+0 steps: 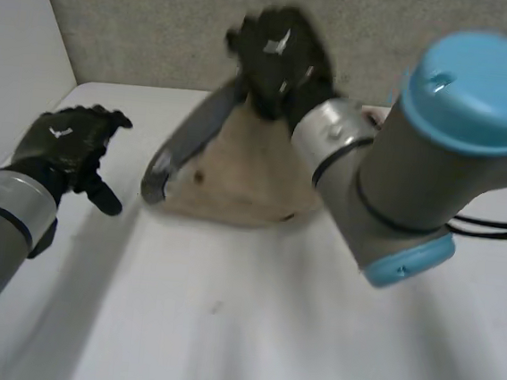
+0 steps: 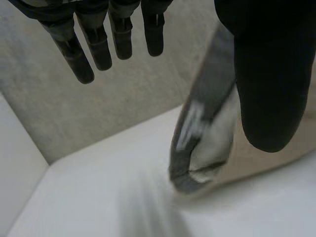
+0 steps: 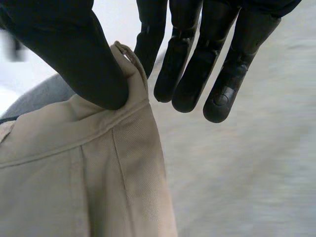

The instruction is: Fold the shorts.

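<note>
- Beige shorts (image 1: 236, 184) hung partly lifted over a white table (image 1: 266, 335), their lower part resting on the tabletop.
- A grey band (image 1: 181, 147) ran along the shorts' edge on the side nearer the left hand, curving down to the table.
- The right hand (image 1: 280, 53) was above the shorts, at their raised top edge. Its thumb pinched the cloth's top hem against one finger, and the other fingers (image 3: 217, 84) stretched straight past the hem, touching nothing.
- The right arm (image 1: 418, 161) reached in across the shorts' other side, covering part of them.
- The left hand (image 1: 65, 145) was well apart from the shorts, out beyond the grey band. It was released, with fingers (image 2: 98, 44) straight and loose and nothing in its grasp.
- A grey speckled wall (image 1: 144, 18) stood behind the shorts.
</note>
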Motion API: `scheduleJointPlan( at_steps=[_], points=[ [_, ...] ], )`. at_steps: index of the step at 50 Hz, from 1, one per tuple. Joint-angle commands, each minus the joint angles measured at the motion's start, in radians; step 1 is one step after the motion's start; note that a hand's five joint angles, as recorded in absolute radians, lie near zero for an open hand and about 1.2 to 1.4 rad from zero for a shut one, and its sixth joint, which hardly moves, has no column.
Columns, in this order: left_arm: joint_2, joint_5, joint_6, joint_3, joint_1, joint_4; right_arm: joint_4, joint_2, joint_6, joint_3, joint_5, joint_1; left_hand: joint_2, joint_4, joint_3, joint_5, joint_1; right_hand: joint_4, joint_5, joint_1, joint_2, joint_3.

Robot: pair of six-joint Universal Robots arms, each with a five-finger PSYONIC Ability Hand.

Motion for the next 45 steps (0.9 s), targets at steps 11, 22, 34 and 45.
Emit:
scheduleJointPlan(
  at_steps=[11, 22, 34, 45],
  points=[
    [0.060, 0.000, -0.001, -0.012, 0.025, 0.007, 0.058, -0.043, 0.002, 0.229, 0.220, -0.406, -0.059, -0.058, -0.058, -0.045, -0.067, 0.206, 0.259, 0.430, 0.219, 0.218],
    [0.042, 0.001, 0.001, -0.032, 0.011, 0.010, 0.290, -0.018, -0.239, 0.441, 0.147, -0.622, -0.064, -0.064, -0.064, -0.051, -0.073, 0.206, 0.259, 0.430, 0.219, 0.218],
    [0.019, 0.003, 0.002, -0.036, 0.002, 0.016, 0.242, -0.213, -0.192, 0.404, 0.108, -0.592, -0.064, -0.064, -0.064, -0.051, -0.073, -1.015, -0.963, -0.792, -1.003, -1.003],
    [0.017, 0.003, 0.002, -0.039, 0.000, 0.028, 0.259, -0.070, 0.026, 0.102, -0.068, -0.437, -0.062, -0.061, -0.061, -0.048, -0.070, -0.929, -0.876, -0.705, -0.917, -0.917]
  ],
)
